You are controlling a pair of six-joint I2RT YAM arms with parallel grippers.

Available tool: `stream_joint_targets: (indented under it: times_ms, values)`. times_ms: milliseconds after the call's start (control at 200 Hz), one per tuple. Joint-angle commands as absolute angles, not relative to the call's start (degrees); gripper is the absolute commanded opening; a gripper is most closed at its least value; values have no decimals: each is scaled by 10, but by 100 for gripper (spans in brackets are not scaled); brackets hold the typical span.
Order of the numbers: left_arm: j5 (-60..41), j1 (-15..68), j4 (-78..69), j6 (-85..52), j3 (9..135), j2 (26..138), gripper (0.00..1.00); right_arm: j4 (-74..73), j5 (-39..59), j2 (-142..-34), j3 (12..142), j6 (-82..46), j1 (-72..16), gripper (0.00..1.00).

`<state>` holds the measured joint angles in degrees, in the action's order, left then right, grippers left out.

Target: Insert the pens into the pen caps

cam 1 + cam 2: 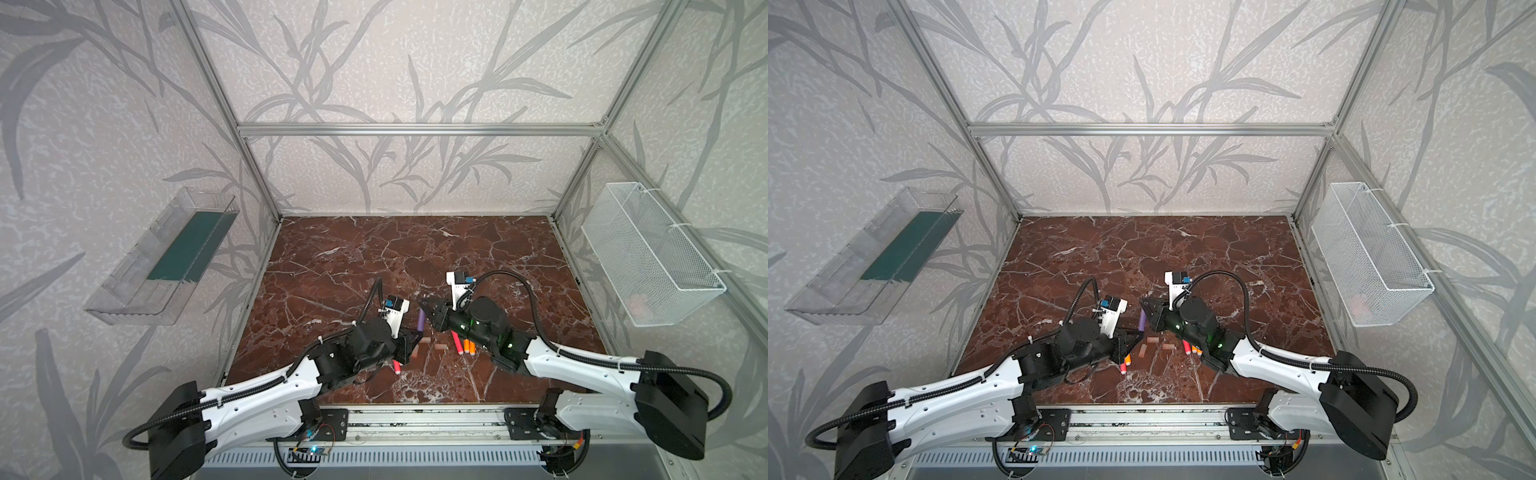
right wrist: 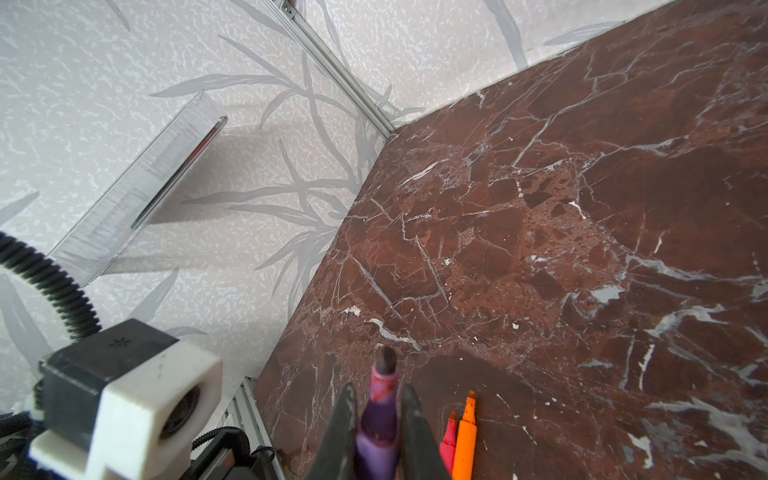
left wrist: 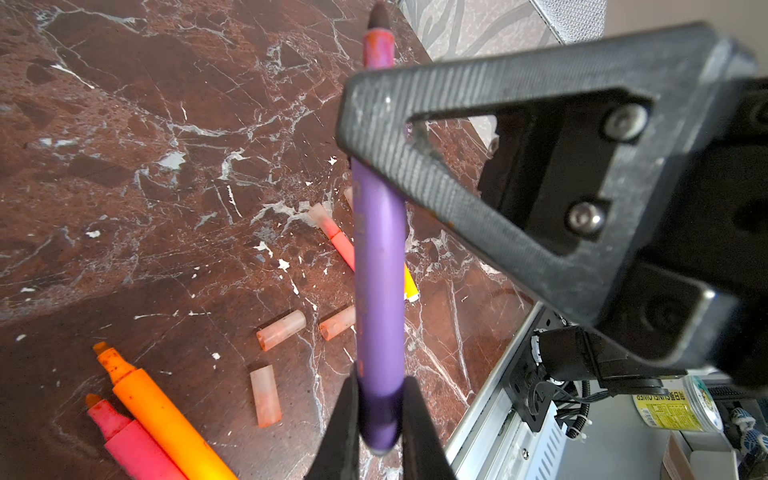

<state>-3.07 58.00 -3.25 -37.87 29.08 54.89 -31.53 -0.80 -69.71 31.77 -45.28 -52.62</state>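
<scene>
I hold the purple pen (image 1: 421,321) above the surface (image 1: 374,257), a little below the middle of both top views, between the two arms. The left pincer (image 3: 380,399) is clamped on its back end. The right pincer (image 2: 379,395) is clamped on it near the dark tip, which carries no cap. I judge this step to be a handing over or a re-gripping of the pen, before the capping itself. For the next move, I think one pincer must let go, fetch a cap and bring it in line with the tip. The cap is small and round, so it can roll or slip.

Three loose caps (image 3: 281,330) lie on the surface in the lower middle of the left wrist view. An orange pen (image 3: 166,411) and a pink pen (image 3: 133,449) lie in the lower left, both uncapped.

The clear tray (image 1: 124,299) on the wall at the left of the frame holds a flat dark green thing (image 1: 187,245). The wire basket (image 1: 665,232) at the right shows something pale pink at its bottom, and I cannot tell what it is.
</scene>
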Motion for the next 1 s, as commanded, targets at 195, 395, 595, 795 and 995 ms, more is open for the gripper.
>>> stream_joint_targets:
  times_ms: [195, 395, 595, 795, 995]
  values:
    - [-26, 583, -48, -360, 292, 531, 35, -324, -7, -686, 319, -460, -543, 0]
    - [-35, 583, -64, -353, 298, 545, 41, -338, -23, -683, 313, -466, -562, 0]
    - [-35, 583, -79, -348, 298, 556, 39, -352, -39, -682, 308, -472, -576, 0]
    - [-24, 584, -89, -345, 294, 555, 31, -377, -54, -688, 295, -494, -583, 0]
    - [-13, 584, -91, -343, 291, 550, 14, -395, -75, -691, 286, -503, -617, 0]
